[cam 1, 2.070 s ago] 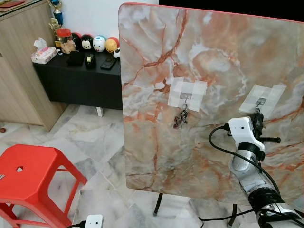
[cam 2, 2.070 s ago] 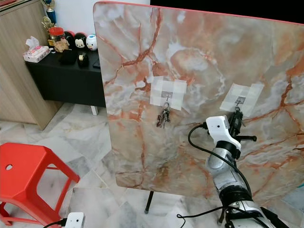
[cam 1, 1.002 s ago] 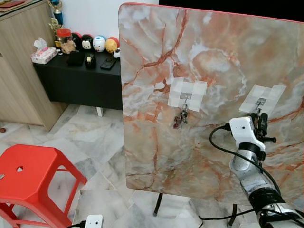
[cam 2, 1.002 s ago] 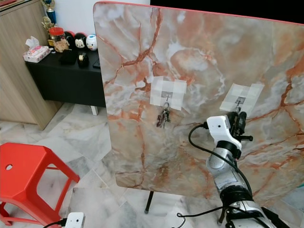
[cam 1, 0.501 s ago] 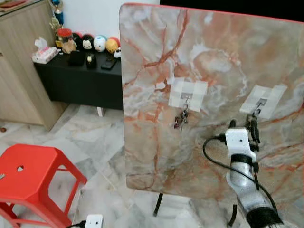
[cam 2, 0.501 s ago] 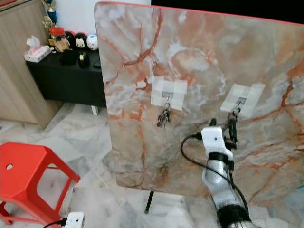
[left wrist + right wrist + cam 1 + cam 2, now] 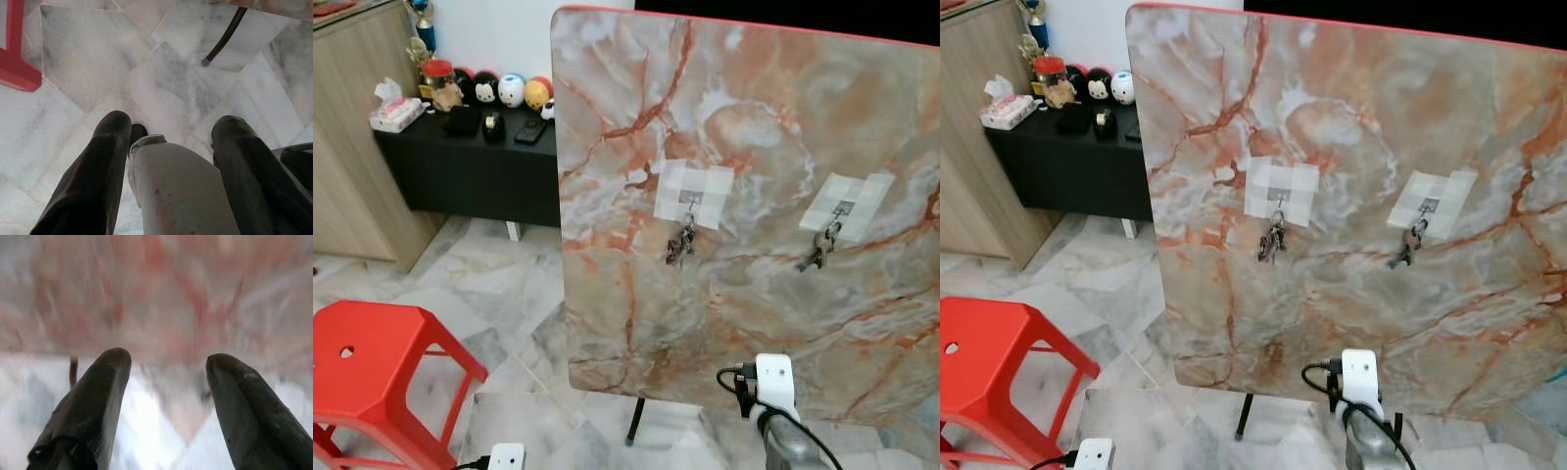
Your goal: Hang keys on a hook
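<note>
Marble floor tiles [image 7: 509, 294] in pale grey and white spread under an upright slab of orange-veined marble [image 7: 744, 127], which stands on thin dark legs [image 7: 636, 423] and carries two taped white patches, each with a small metal hook. From the right-hand hook [image 7: 843, 208] hangs a bunch of keys [image 7: 819, 247], dangling free against the stone, well above the right gripper [image 7: 166, 396] and slightly to its right. The right gripper sits low before the slab's bottom edge, its white wrist housing [image 7: 773, 377] and black cable visible in the head views; its two black fingers [image 7: 93, 401] are spread wide with nothing between them, pointing at the blurred lower part of the slab and the floor beneath. A second bunch of keys [image 7: 681, 243] hangs from the left-hand hook [image 7: 688, 201], up and to the left of that gripper. The left gripper [image 7: 171, 161] hangs idle near the floor, fingers apart, with a pale rounded part of the robot's own body seen between them and one dark slab leg beyond. Farther to the left of both grippers stands a red plastic stool [image 7: 372, 367], and beyond it a black sideboard [image 7: 460, 157] holding small figurines and a tissue box, beside a light wooden cabinet [image 7: 352, 147].
</note>
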You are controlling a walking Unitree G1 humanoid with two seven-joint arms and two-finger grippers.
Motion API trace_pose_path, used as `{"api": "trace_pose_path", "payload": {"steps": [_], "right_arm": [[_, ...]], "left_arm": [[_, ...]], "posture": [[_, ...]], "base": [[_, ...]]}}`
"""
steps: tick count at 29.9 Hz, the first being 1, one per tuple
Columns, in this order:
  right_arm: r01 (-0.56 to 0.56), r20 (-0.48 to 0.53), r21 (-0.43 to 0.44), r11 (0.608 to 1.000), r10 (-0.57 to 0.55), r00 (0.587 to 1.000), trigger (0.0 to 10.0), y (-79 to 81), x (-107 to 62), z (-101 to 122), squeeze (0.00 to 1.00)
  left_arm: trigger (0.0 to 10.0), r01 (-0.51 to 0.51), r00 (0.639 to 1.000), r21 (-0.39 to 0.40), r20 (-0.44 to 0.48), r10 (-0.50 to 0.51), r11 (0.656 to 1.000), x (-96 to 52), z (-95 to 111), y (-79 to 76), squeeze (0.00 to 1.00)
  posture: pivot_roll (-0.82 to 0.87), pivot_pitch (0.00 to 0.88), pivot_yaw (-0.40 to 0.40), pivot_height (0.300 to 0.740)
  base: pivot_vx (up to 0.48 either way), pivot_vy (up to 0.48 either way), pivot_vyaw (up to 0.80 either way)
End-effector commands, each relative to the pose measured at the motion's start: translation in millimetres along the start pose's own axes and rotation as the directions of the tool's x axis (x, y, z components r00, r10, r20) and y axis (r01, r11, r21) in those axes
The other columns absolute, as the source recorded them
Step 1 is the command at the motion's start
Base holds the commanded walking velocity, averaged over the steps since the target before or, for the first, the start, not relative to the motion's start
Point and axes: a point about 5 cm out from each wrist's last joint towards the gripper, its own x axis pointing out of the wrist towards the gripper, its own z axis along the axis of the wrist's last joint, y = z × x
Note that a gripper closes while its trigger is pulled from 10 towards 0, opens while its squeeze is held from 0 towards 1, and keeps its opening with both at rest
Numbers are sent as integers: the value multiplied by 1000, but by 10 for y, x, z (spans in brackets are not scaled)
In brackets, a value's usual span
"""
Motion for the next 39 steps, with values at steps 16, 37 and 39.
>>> {"api": "trace_pose_path", "payload": {"steps": [16, 37, 39], "right_arm": [[133, -332, 164, 978, -72, 941, 10000, -341, -235, -739, 0], [-18, -320, 159, 987, 69, 945, 10000, -13, -262, -808, 0], [-16, -321, 151, 988, 65, 945, 10000, -48, -271, -824, 0]], "left_arm": [[10000, -11, 998, 34, -60, 13, 999, -29, -80, 104, 0], [10000, -33, 997, 82, -66, 39, 996, -59, -31, 325, 0], [10000, -32, 997, 78, -66, 38, 996, -58, -35, 316, 0]], "posture": [[69, 0, -67, 740], [76, 0, -25, 740], [75, 0, -29, 740]], "base": [[0, 0, 0], [0, 0, 0], [0, 0, 0]]}}
